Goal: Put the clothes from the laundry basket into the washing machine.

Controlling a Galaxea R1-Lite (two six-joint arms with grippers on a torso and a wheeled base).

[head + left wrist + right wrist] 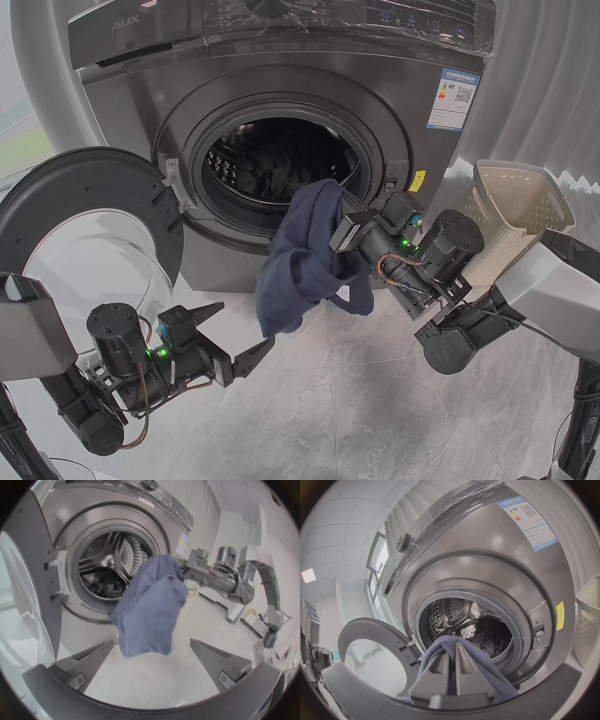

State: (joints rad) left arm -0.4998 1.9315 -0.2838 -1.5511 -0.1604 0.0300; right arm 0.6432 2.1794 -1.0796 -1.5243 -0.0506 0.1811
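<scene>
My R gripper (pixel 452 655) clamped the navy garment (pixel 306 262) at the mouth of the washing machine (pixel 406 119); dark clothes (pixel 281 162), prob., lay inside. L gripper (pixel 247 322) hung wide apart.

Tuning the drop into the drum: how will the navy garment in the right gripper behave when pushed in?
Probably floppy: the navy garment drapes in folds below the right gripper. Likely light, since one pinch carries it. Its hanging tail may catch on the rim of the washing machine.
</scene>
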